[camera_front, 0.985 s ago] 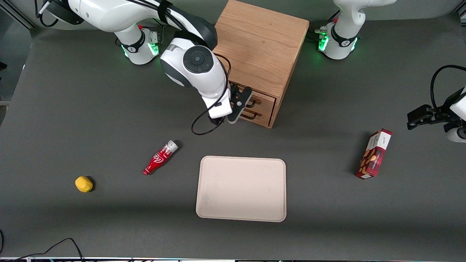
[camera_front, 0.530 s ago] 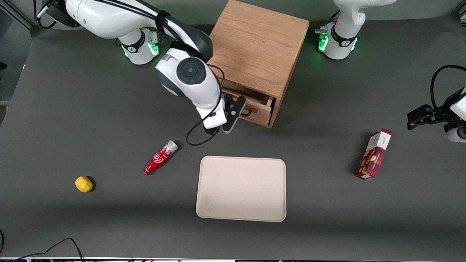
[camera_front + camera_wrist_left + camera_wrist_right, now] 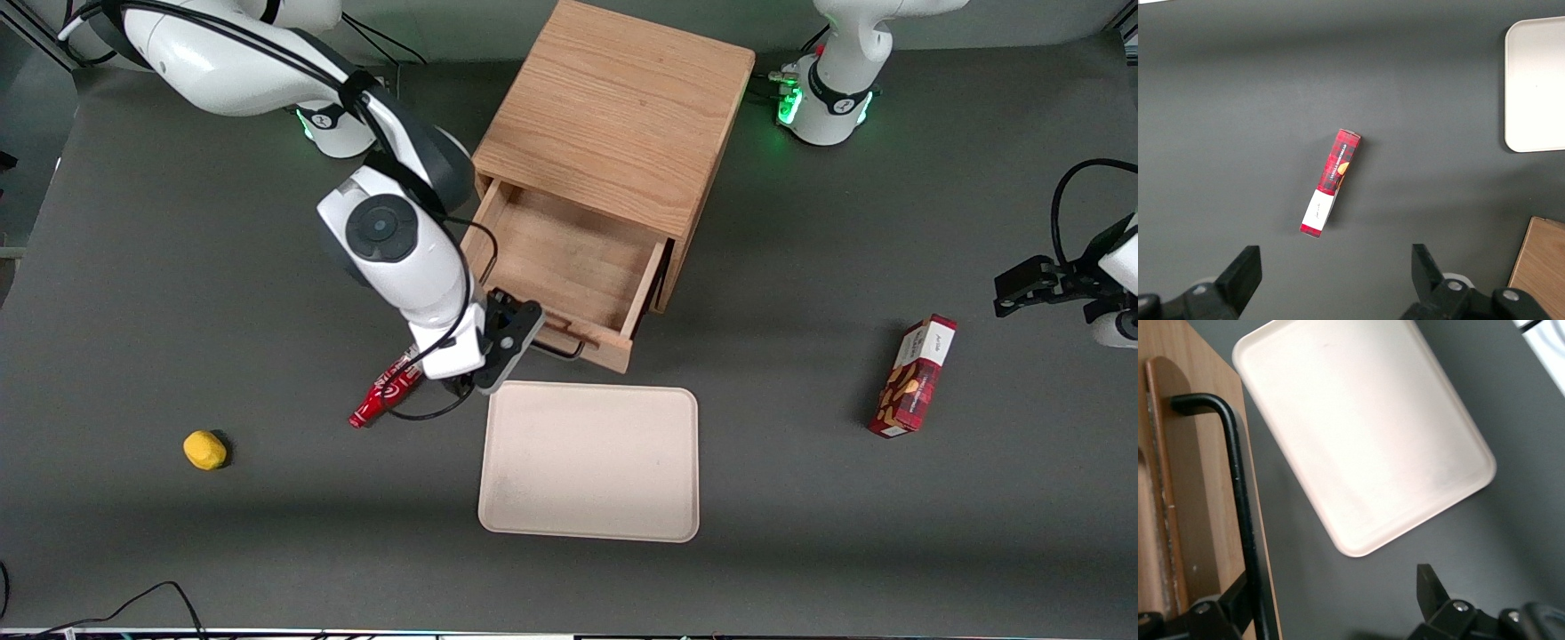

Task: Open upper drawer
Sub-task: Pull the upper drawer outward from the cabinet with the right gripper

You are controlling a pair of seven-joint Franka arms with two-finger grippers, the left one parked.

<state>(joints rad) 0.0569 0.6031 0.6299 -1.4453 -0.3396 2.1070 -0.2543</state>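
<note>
Front view: end effector [image 3: 524, 331] sits at the black handle [image 3: 562, 352] of the upper drawer [image 3: 569, 271], which is pulled well out of the oak cabinet [image 3: 613, 116], its front just above the beige tray [image 3: 589, 462]. A red bottle [image 3: 384, 391] lies beside the wrist.

Right wrist view: fingers [image 3: 1431, 590] stand apart, the handle bar [image 3: 1238, 487] against one of them, the tray [image 3: 1365, 433] nearby on the table [image 3: 1518, 420]

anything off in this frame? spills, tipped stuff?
Only the red bottle lies on its side on the table beside the hand, partly under it. Nothing spilled. The hand is at the handle of the pulled-out upper drawer, fingers open.
</note>
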